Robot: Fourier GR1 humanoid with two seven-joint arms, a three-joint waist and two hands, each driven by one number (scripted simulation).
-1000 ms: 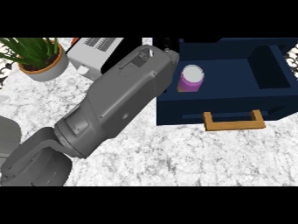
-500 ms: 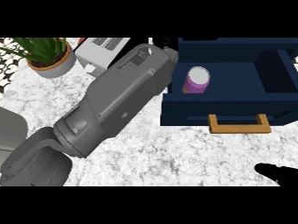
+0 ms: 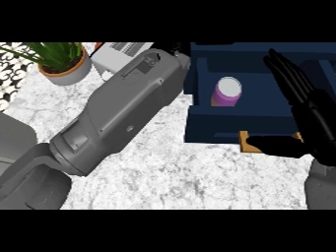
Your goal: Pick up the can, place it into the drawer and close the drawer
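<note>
The purple can (image 3: 227,92) with a pale top stands upright inside the open navy drawer (image 3: 221,128), near its left wall. My right hand (image 3: 321,129) is open at the right, fingers straight and pointing up over the drawer's right side. Its thumb lies across the tan drawer handle (image 3: 251,144) and hides most of it. My left forearm (image 3: 119,118) runs diagonally from lower left toward the drawer's top left corner. Only a dark sliver of the left hand (image 3: 172,47) shows there, apart from the can.
A potted green plant (image 3: 60,63) stands at the back left, with a white appliance (image 3: 118,54) beside it. A grey curved object (image 3: 2,135) sits at the left edge. Marble counter (image 3: 199,172) lies in front of the drawer.
My right hand has come up from the lower right edge and now stands over the drawer's right side and handle. The can has held its place, but the left arm has shifted a little left, away from the drawer.
</note>
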